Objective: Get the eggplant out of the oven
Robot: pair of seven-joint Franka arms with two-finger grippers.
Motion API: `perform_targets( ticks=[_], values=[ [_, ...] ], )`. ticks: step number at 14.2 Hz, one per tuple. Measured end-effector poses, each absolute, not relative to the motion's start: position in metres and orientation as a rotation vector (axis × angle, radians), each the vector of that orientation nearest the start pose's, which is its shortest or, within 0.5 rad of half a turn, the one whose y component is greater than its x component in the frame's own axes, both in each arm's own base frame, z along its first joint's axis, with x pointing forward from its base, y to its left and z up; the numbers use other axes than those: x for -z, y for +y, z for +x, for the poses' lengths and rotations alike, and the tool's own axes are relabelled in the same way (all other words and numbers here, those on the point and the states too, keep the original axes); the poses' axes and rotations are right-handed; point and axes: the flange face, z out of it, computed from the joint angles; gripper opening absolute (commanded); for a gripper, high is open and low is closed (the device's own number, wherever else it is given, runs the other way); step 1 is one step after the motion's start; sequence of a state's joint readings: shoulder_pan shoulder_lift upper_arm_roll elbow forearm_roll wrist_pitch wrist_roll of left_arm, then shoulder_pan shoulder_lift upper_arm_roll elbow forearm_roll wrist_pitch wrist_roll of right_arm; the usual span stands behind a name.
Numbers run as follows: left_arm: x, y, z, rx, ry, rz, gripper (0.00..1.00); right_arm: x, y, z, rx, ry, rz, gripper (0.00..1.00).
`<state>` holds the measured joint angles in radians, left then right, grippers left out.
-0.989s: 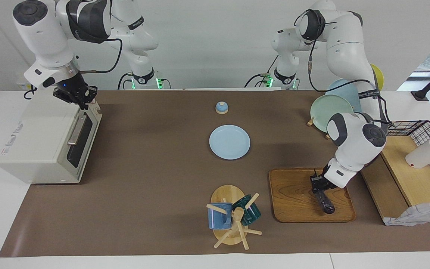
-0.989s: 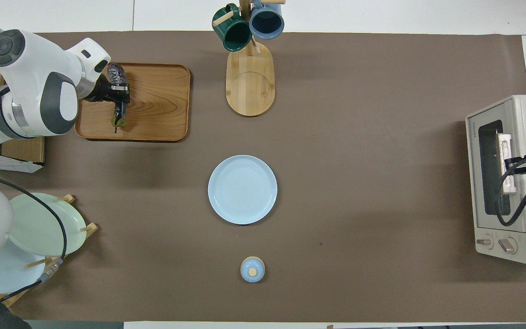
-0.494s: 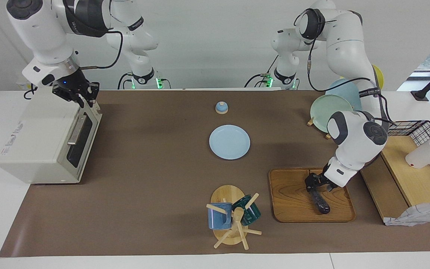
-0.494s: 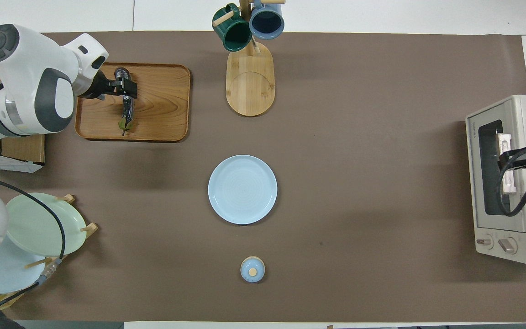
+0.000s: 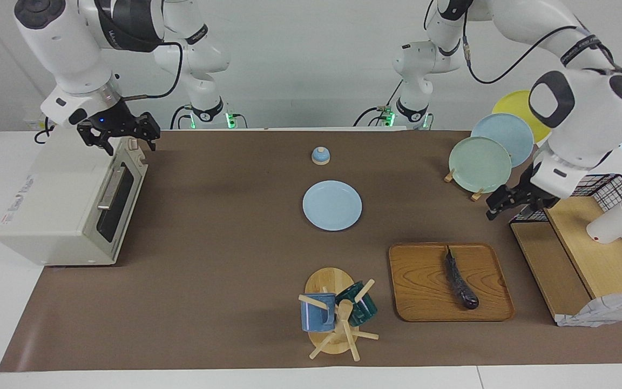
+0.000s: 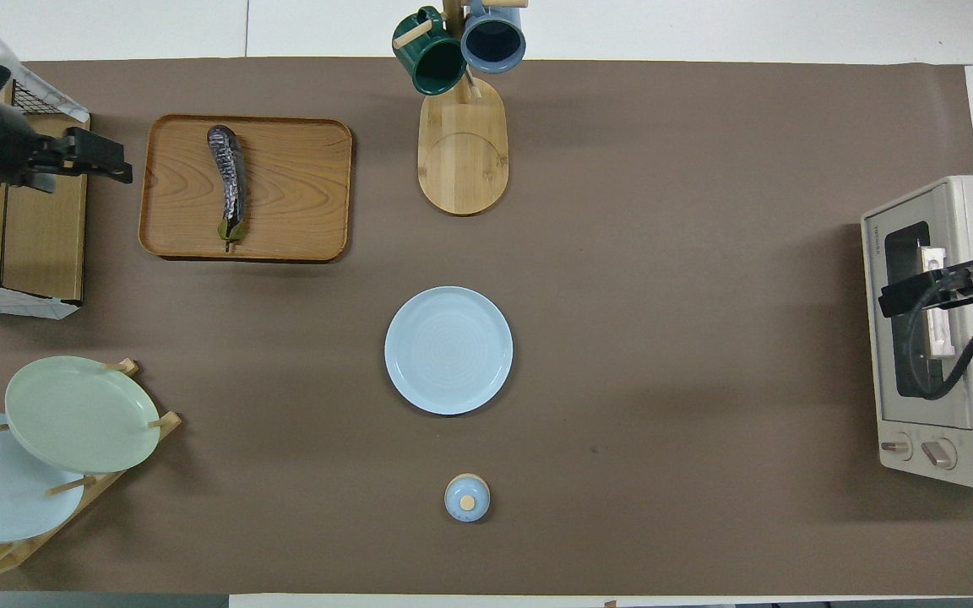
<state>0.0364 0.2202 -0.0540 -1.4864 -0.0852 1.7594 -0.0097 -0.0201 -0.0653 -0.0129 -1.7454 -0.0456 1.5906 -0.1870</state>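
The dark purple eggplant (image 5: 460, 281) lies loose on a wooden tray (image 5: 424, 286), toward the left arm's end of the table; it also shows in the overhead view (image 6: 229, 181). The off-white oven (image 5: 57, 200) stands at the right arm's end with its glass door shut; it also shows in the overhead view (image 6: 955, 338). My left gripper (image 5: 503, 209) is open and empty, up in the air beside the tray over the wooden box's edge (image 6: 102, 160). My right gripper (image 5: 127, 141) is open and empty over the oven's top front edge (image 6: 905, 295).
A pale blue plate (image 5: 332, 205) lies mid-table, with a small blue lidded knob (image 5: 320, 155) nearer to the robots. A mug rack (image 5: 338, 313) stands beside the tray. A plate rack (image 5: 481, 156) and a wooden box with a wire basket (image 5: 586, 254) fill the left arm's end.
My left gripper let go of the eggplant on the tray, rose and drew away toward the wooden box. My right gripper opened wider and shifted slightly over the oven's top edge.
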Motion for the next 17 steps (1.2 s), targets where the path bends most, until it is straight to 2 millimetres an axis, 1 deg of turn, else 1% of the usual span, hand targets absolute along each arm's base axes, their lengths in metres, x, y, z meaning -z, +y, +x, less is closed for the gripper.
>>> perform_targets(
  ticks=[2, 3, 4, 5, 6, 7, 9, 11, 13, 15, 17],
  values=[
    [-0.591, -0.015, 0.604, 0.037, -0.013, -3.227, 1.00, -0.578, -0.029, 0.534, -0.167, -0.229, -3.161, 1.00],
    [-0.606, -0.016, 0.590, 0.011, -0.004, -3.208, 1.00, -0.579, -0.034, 0.536, -0.168, -0.213, -3.162, 1.00],
    [-0.618, -0.017, 0.577, -0.006, 0.006, -3.193, 1.00, -0.582, -0.039, 0.537, -0.157, -0.195, -3.164, 1.00],
    [-0.623, -0.019, 0.566, -0.020, 0.012, -3.187, 1.00, -0.585, -0.043, 0.537, -0.146, -0.171, -3.166, 1.00],
    [-0.624, -0.021, 0.557, -0.039, 0.016, -3.184, 1.00, -0.587, -0.044, 0.537, -0.137, -0.140, -3.169, 1.00],
    [-0.619, -0.022, 0.550, -0.063, 0.015, -3.181, 1.00, -0.589, -0.044, 0.538, -0.130, -0.122, -3.171, 1.00],
    [-0.601, -0.023, 0.539, -0.126, 0.013, -3.175, 1.00, -0.593, -0.044, 0.538, -0.118, -0.111, -3.173, 1.00],
    [-0.589, -0.030, 0.532, -0.153, 0.029, -3.172, 1.00, -0.603, -0.047, 0.537, -0.087, -0.101, -3.176, 1.00],
    [-0.587, -0.039, 0.530, -0.152, 0.046, -3.170, 1.00, -0.609, -0.051, 0.535, -0.075, -0.093, -3.177, 1.00],
    [-0.591, -0.048, 0.528, -0.140, 0.055, -3.169, 1.00, -0.610, -0.053, 0.535, -0.073, -0.086, -3.177, 1.00],
    [-0.596, -0.051, 0.527, -0.127, 0.055, -3.169, 1.00, -0.610, -0.054, 0.535, -0.073, -0.081, -3.177, 1.00]
  ],
)
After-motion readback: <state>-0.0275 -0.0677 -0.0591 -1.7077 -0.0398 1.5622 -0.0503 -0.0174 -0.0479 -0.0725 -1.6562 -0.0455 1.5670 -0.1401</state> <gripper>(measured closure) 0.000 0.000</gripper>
